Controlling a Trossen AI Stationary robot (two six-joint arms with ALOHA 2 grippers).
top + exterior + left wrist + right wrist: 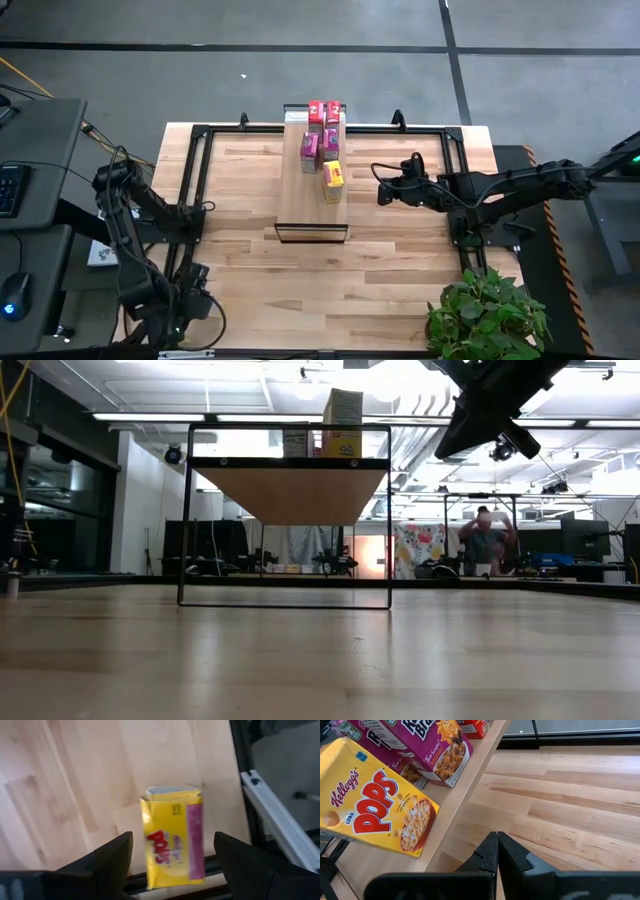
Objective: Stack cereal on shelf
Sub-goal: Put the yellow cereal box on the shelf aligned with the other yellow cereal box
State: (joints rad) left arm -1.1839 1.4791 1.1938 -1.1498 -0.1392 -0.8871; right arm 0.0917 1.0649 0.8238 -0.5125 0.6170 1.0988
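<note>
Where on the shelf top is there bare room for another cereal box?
The near half of the wood-grain, dark-framed shelf top is bare, from the yellow cardboard cereal box to its front edge. The far half is crowded: two magenta-pink boxes and two red boxes. The right claw, shut, hovers off the shelf's right edge.

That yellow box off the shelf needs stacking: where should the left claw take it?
Probably across the yellow box at its two long side edges, near mid-height, coming straight on toward its printed face: the open left claw straddles that narrow width. The right claw waits, shut, beside the shelf.
</note>
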